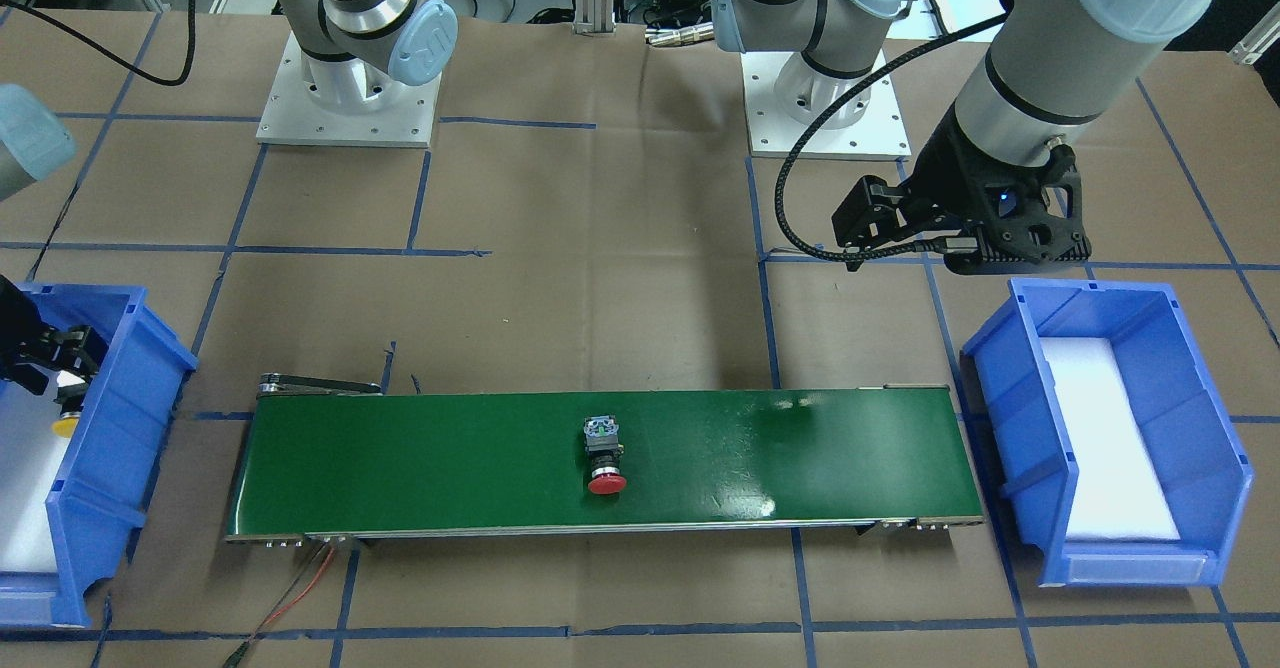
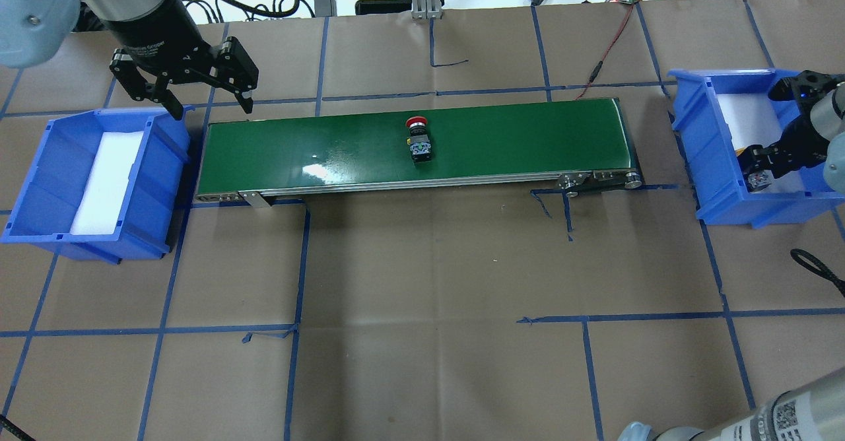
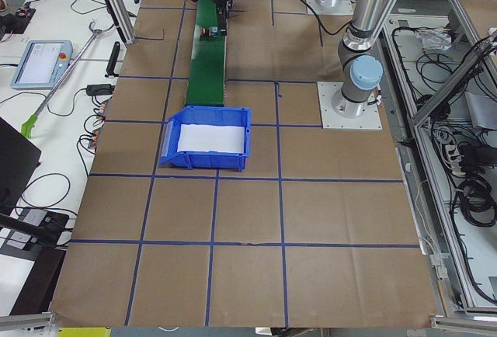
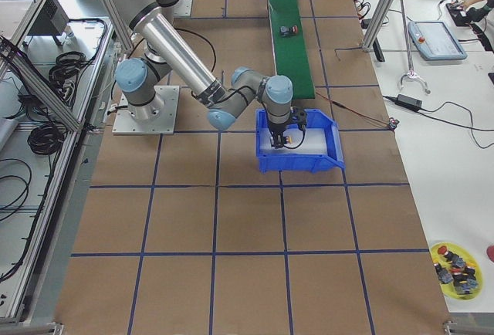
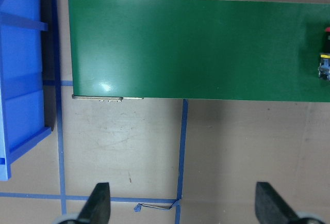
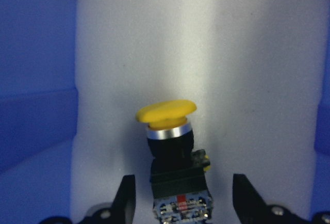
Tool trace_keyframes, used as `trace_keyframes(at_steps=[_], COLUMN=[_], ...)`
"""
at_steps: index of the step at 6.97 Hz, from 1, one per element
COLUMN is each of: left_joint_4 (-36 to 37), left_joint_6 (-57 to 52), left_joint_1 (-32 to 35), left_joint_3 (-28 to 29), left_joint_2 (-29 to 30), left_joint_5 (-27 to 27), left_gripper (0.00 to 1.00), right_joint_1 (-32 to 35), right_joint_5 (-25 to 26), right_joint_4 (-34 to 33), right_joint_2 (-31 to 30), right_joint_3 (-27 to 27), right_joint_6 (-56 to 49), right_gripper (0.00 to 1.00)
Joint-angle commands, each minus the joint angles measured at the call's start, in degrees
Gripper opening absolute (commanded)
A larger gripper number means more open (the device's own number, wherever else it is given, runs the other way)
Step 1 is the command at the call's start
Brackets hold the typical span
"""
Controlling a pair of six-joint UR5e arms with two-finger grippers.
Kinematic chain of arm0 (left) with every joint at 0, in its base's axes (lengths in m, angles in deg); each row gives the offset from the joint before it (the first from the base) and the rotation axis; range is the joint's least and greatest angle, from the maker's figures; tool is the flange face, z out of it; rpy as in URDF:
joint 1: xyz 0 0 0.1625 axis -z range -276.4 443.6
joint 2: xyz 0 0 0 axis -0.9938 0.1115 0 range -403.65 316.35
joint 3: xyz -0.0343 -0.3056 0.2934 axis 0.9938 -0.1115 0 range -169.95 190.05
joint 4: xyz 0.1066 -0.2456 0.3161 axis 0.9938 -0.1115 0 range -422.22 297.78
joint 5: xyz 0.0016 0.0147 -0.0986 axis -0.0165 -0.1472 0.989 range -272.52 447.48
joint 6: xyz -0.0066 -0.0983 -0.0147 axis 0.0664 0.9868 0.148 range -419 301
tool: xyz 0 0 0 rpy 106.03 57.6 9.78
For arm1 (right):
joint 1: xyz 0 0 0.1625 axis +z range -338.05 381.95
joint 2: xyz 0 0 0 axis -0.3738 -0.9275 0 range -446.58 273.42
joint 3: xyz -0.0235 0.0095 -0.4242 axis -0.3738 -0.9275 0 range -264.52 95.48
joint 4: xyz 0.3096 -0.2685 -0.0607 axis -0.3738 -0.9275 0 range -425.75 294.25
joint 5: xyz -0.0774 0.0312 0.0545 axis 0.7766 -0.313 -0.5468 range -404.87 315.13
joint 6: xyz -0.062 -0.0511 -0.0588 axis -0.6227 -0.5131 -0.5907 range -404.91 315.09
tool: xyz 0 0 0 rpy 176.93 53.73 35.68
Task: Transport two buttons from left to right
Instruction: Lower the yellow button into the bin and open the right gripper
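Observation:
The red button (image 1: 605, 458) lies on its side in the middle of the green conveyor belt (image 1: 420, 468); it also shows in the overhead view (image 2: 418, 140) and at the right edge of the left wrist view (image 5: 325, 64). The yellow button (image 6: 172, 152) lies on the white foam inside the right-hand blue bin (image 2: 716, 144). My right gripper (image 6: 185, 203) is down in that bin, open, with its fingers either side of the button's body and gaps showing. My left gripper (image 2: 211, 107) is open and empty, above the table beside the belt's left end.
A second blue bin (image 2: 39, 183) with a white foam liner stands off the belt's left end, with no buttons in it. Blue tape lines cross the brown table. Red and black wires (image 1: 300, 588) run from the belt's right end.

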Motion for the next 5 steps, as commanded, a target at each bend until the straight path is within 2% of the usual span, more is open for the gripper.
trace_keyframes(at_steps=[1,2,5], left_joint_4=[0.0,0.09,0.09], left_joint_6=[0.0,0.0,0.0], left_joint_1=[0.0,0.0,0.0], left_joint_3=[0.1,0.18,0.27], left_joint_2=[0.0,0.0,0.0], left_joint_5=[0.0,0.0,0.0], left_gripper=[0.99,0.99,0.99], right_joint_1=[0.0,0.09,2.62], right_joint_5=[-0.1,0.16,0.16], right_joint_4=[0.42,2.42,19.88], right_joint_2=[-1.41,-3.25,-6.69], right_joint_3=[-2.51,-6.27,-17.43], right_joint_6=[0.89,2.55,10.45], right_gripper=[0.99,0.99,1.0])
